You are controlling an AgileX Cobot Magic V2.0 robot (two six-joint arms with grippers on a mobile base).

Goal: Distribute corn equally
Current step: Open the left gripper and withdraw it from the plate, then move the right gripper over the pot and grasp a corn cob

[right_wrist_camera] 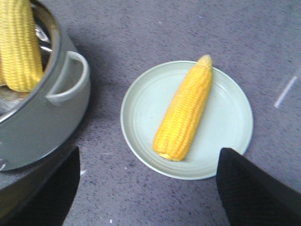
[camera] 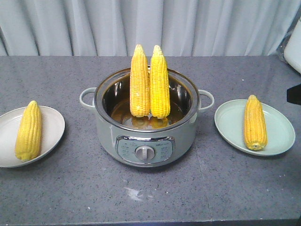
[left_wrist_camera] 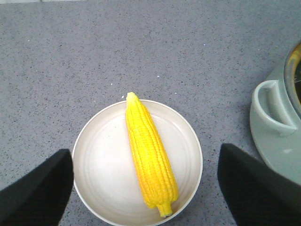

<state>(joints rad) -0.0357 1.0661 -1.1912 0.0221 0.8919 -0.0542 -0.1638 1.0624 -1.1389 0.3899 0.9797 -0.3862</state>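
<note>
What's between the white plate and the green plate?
The grey cooker pot, with two corn cobs standing upright inside; shown in the front view.

One corn cob [right_wrist_camera: 184,109] on pale green plate [right_wrist_camera: 226,128] beside pot [right_wrist_camera: 33,128]

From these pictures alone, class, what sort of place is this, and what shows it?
Likely a staged kitchen-style test bench: an electric cooker holding two upright corn cobs, a grey speckled countertop, and a plain curtain behind.

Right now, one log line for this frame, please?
pot: two standing cobs | white plate: left cob | green plate: right cob | left gripper: open | right gripper: open
</note>
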